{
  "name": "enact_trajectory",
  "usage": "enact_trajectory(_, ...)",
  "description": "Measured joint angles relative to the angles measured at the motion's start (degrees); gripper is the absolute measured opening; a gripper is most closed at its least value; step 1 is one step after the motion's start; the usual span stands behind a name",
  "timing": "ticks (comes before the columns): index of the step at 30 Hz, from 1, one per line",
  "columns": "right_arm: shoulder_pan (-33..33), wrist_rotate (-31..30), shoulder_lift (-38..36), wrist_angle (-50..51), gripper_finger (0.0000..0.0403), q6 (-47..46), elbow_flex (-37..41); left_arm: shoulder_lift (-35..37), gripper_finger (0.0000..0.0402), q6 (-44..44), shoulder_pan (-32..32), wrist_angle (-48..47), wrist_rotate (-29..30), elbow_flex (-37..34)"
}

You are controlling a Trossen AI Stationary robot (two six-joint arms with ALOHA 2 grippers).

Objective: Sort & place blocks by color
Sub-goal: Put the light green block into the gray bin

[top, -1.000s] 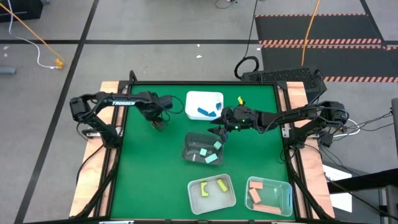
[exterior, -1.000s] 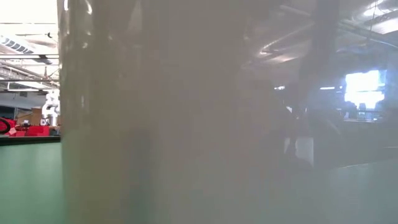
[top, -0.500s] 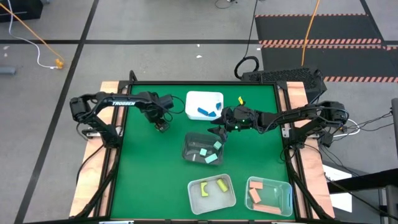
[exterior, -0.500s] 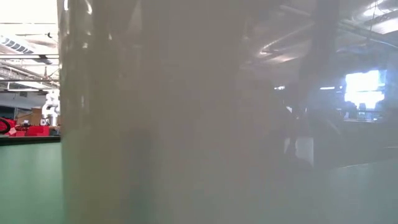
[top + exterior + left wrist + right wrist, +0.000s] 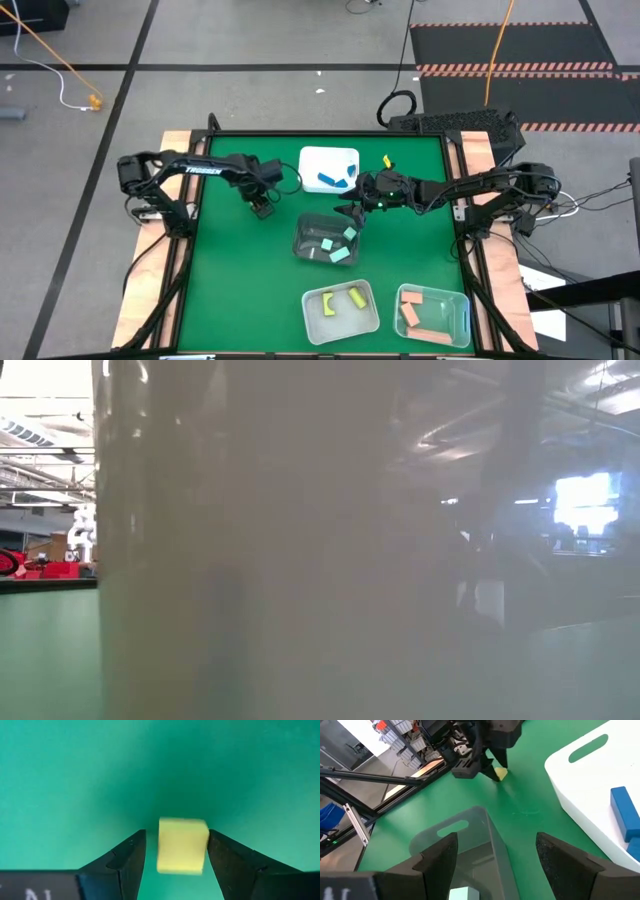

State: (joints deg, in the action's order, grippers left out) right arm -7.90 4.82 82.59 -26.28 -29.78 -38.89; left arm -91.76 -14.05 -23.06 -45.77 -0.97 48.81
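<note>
From above, the green felt table carries four tubs: a white plastic tub at about twelve o'clock from the table's centre holding blue bars, a clear plastic tub at the centre holding mint green blocks, a pale translucent tub at six o'clock holding two yellow blocks, and a second clear tub at about five o'clock holding salmon pink bars. The left gripper hangs over the felt at about ten o'clock from the centre, just beside the white tub. The right gripper sits at the far rim of the central clear tub, between it and the white tub. The table-level view is filled by a blurred pale wall of a tub with a strip of green felt at nine o'clock. The left wrist view shows a small yellow cube with matte, flat faces and soft edges, between the left gripper's two open dark fingers on the felt. The right wrist view shows the right gripper with its fingers spread wide and nothing between them, over the clear tub's rim, with the left arm's yellow cube beyond.
</note>
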Motion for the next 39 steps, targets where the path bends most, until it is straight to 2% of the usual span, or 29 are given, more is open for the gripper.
enact_trajectory(9, 0.06, 0.06, 0.0, 0.04, 0.026, 0.0, -0.04, -0.4, 0.0208, -1.44, 0.71, 3.05, 0.04, -1.85)
enact_trajectory(12, 0.07, 0.02, 0.0, 0.43, 0.026, -0.02, -0.04, -0.44, 0.0189, -3.85, 0.76, 3.09, -0.21, -1.84)
enact_trajectory(16, 0.07, 0.02, 0.0, 1.49, 0.026, 0.0, -0.04, -0.5, 0.0132, -6.76, 1.3, 3.02, -0.28, -1.73)
enact_trajectory(25, 0.11, 0.02, 0.0, 1.6, 0.026, 0.52, -0.04, 2.24, 0.013, -19.78, 2.99, 4.33, -1.08, 1.15)
enact_trajectory(29, 0.13, 0.0, 0.0, 0.68, 0.026, 0.74, -0.04, 6.79, 0.013, -25.76, 4.63, 10.92, -0.99, 1.91)
enact_trajectory(34, 0.15, -0.07, 0.0, -2.37, 0.026, 3.82, -0.02, 13.99, 0.013, -29.87, 8.18, 26.54, -0.49, 2.1)
enact_trajectory(39, 0.3, -0.07, -0.02, -14.12, 0.026, 8.81, -0.02, 17.95, 0.013, -36.11, 12.57, 42.94, 1.15, 2.27)
